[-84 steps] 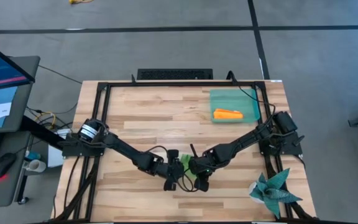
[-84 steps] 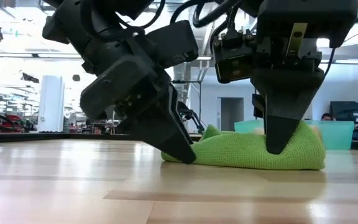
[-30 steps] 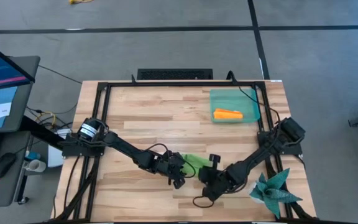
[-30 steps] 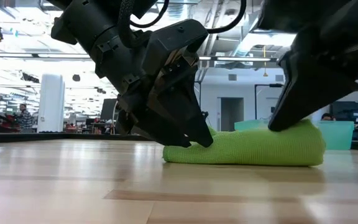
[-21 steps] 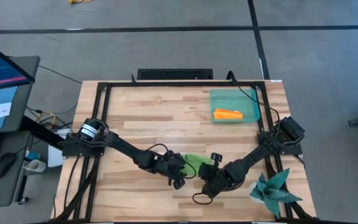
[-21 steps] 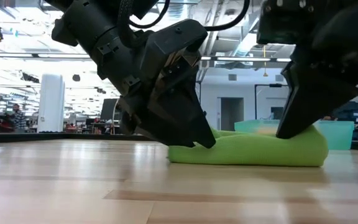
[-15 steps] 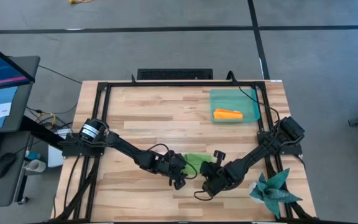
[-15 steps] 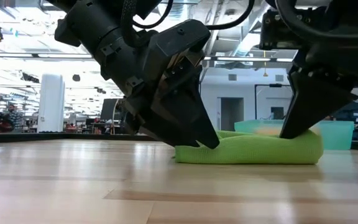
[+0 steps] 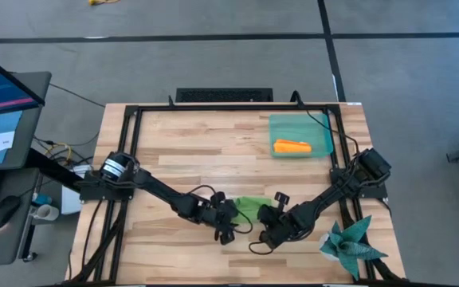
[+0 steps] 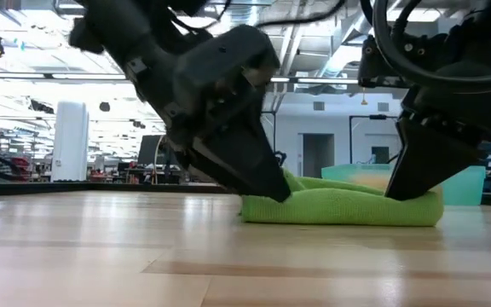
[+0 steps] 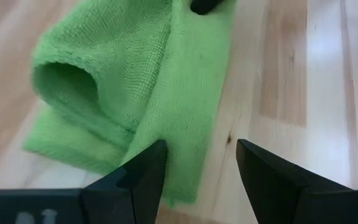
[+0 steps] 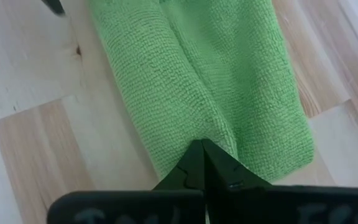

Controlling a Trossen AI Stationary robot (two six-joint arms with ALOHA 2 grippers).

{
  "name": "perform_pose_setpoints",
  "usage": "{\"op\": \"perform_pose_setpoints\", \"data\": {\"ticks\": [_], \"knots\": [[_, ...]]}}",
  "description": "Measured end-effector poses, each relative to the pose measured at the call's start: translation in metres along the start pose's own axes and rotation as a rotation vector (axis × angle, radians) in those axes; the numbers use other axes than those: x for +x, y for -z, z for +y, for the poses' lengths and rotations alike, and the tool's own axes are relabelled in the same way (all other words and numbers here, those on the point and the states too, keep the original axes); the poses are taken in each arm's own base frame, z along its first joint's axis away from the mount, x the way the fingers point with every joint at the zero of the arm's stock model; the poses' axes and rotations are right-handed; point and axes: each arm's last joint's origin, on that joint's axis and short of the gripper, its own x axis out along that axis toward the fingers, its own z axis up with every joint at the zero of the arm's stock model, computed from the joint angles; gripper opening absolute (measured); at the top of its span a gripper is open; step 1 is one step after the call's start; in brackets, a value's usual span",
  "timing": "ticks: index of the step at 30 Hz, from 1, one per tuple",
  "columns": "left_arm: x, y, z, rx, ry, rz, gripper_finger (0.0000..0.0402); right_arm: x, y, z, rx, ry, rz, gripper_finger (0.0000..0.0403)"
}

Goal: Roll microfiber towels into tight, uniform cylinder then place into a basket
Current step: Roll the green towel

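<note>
The lime green towel (image 10: pixel 343 206) lies loosely rolled and flattened on the wood table, mid-near, seen from above in the high view (image 9: pixel 249 206). My left gripper (image 11: pixel 197 163) is open at the towel's left end (image 10: pixel 262 203). My right gripper (image 12: pixel 202 152) is shut, its tip down on the towel's right part (image 10: pixel 416 205). The orange towel (image 9: pixel 292 147) lies rolled inside the teal basket (image 9: pixel 281 124) at the far right. My left gripper comes slanting down from the table's left. One finger (image 11: pixel 149 169) lies on the flat loose edge of the towel (image 11: pixel 173 143) at its left end; the other finger (image 11: pixel 253 168) stands over bare wood. The towel lies on the table. My right gripper presses its shut fingertips (image 12: pixel 201 149) down on the towel's top, on the crease between two folds (image 12: pixel 194 127) near its right end. It comes slanting down from the near right. The towel lies flat on the table under it.
A dark teal spiky star-shaped plant stands at the near right corner. A black frame (image 9: pixel 213 108) runs round the table's edges. Bare wood lies to the left and far side of the towel.
My right gripper has moved across the towel on its right part and pressed it flatter. The towel's left end has slid a little toward the table's right in front of my left gripper, so the roll is shorter and lower.
</note>
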Motion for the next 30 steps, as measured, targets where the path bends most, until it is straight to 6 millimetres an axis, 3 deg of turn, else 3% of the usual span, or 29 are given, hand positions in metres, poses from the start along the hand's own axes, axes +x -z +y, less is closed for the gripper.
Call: {"op": "perform_pose_setpoints", "data": {"ticks": [6,13,18,27,30], "knots": [[-0.023,0.001,-0.023,0.274,-0.028,-0.099,0.0194,0.001,-0.001,-0.001,0.005,-0.002,0.001,0.0014],[-0.025,0.005,-0.041,0.508,0.008,-0.189,0.0194,0.001,-0.001,0.0,0.01,-0.009,-0.004,0.0013],[-0.022,-0.001,-0.032,0.534,-0.044,-0.196,0.0194,0.002,-0.001,0.0,0.012,-0.012,-0.005,0.0016],[0.014,0.011,-0.012,0.559,-0.117,-0.12,0.0194,0.002,-0.001,0.001,0.012,-0.015,-0.002,0.0014],[0.017,0.011,-0.007,0.515,-0.189,-0.122,0.0194,0.002,-0.001,0.001,0.015,-0.027,0.008,0.0015]]}}
